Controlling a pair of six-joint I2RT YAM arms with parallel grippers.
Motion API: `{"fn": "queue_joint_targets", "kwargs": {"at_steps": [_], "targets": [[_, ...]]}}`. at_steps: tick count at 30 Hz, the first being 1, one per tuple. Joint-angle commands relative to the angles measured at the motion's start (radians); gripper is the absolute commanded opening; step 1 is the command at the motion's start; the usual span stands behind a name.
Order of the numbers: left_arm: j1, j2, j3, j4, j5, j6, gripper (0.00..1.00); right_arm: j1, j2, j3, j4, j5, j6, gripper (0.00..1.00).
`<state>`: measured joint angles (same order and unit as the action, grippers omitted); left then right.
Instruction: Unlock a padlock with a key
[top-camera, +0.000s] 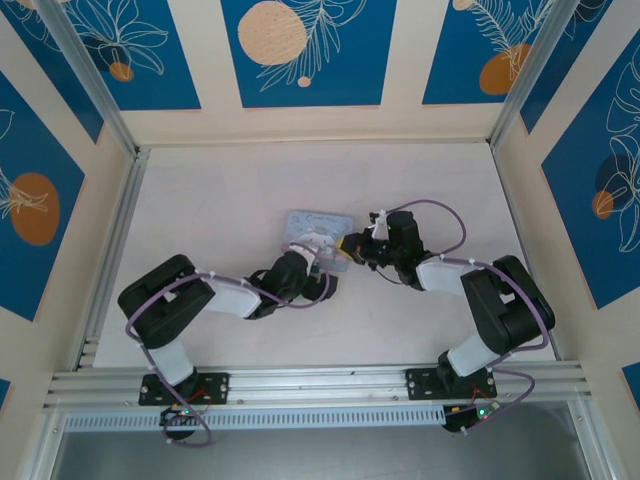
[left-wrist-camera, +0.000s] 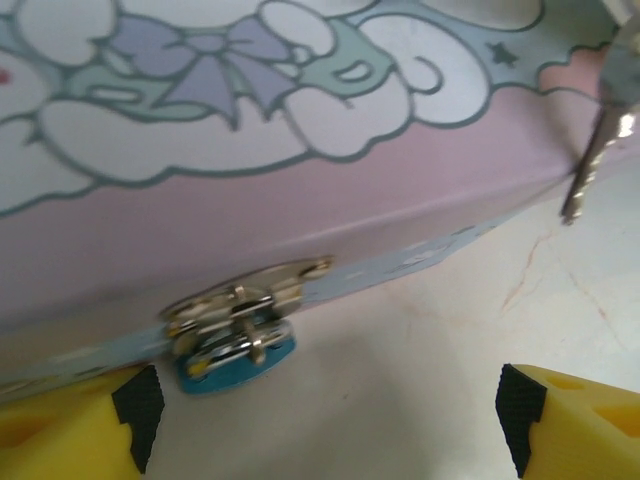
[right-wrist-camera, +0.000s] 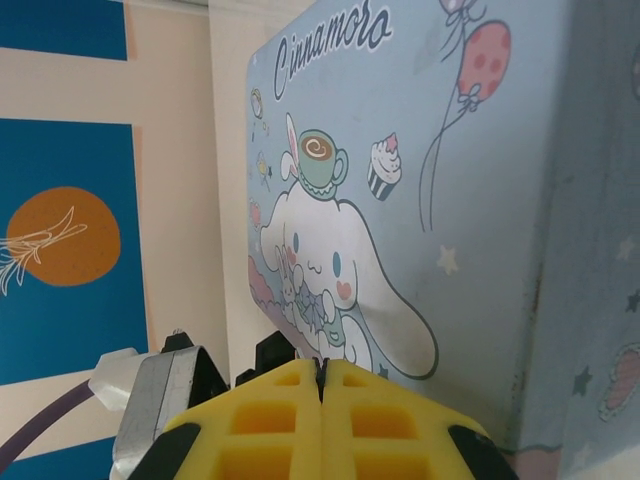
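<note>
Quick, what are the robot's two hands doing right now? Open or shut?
Left gripper: open, holding nothing.
Right gripper: shut, apparently pinching the key.

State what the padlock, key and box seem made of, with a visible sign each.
Padlock: probably metal; glossy teal body, shiny silvery shackle. Key: bare silvery metal; bright glint. Box: likely printed tin, possibly plastic; smooth sheen, crisp folded edge.

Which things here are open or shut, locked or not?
tin box: closed, hasp down.
padlock: locked, hanging through the hasp.
key: out of the padlock, up in the air beside the tin box.
left gripper: jaws open.
right gripper: jaws shut.
</note>
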<state>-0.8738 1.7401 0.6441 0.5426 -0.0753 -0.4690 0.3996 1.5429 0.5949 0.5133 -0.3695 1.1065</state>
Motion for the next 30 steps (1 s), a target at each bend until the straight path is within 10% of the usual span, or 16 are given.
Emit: {"fn": "queue_joint_targets", "kwargs": {"at_steps": [1,30], "targets": [[-0.009,0.036,0.043,0.036,0.110,-0.053,0.87,-0.012,0.005,0.011,0.023,-0.009,0.007,0.00],[0.021,0.183,-0.025,0.417,0.112,-0.478,0.76,-0.080,-0.014,-0.011,0.001,-0.019,-0.007,0.00]]}}
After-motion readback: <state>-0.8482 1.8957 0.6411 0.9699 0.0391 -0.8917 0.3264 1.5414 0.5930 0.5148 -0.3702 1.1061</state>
